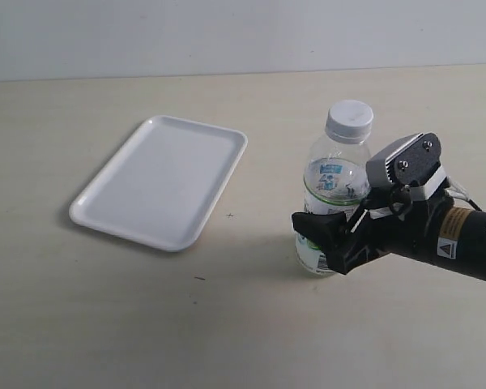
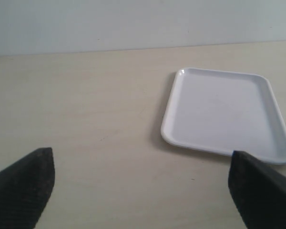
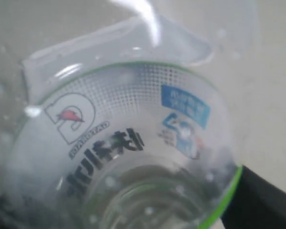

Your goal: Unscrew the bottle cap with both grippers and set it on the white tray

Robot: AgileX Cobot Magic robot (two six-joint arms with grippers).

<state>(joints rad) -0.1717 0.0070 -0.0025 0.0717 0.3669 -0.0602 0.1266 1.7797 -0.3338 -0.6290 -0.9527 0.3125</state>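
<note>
The clear bottle [image 1: 334, 174] with its green-and-white label stands upright on the table, right of the white tray [image 1: 162, 178]. The white ribbed bottle cap [image 1: 350, 120] sits on its neck. My right gripper [image 1: 320, 243] is shut on the bottle's lower body, coming in from the right. In the right wrist view the bottle [image 3: 124, 124] fills the picture, with one black finger [image 3: 264, 202] against its side; the cap is out of that view. My left gripper [image 2: 140, 191] is open over bare table, its fingers [image 2: 31, 183] wide apart, with the white tray [image 2: 224, 109] ahead of it. It does not show in the exterior view.
The beige table [image 1: 227, 324] runs back to a pale wall [image 1: 227, 32]. Nothing lies on the tray. A few small dark specks [image 1: 199, 278] mark the table in front of the tray.
</note>
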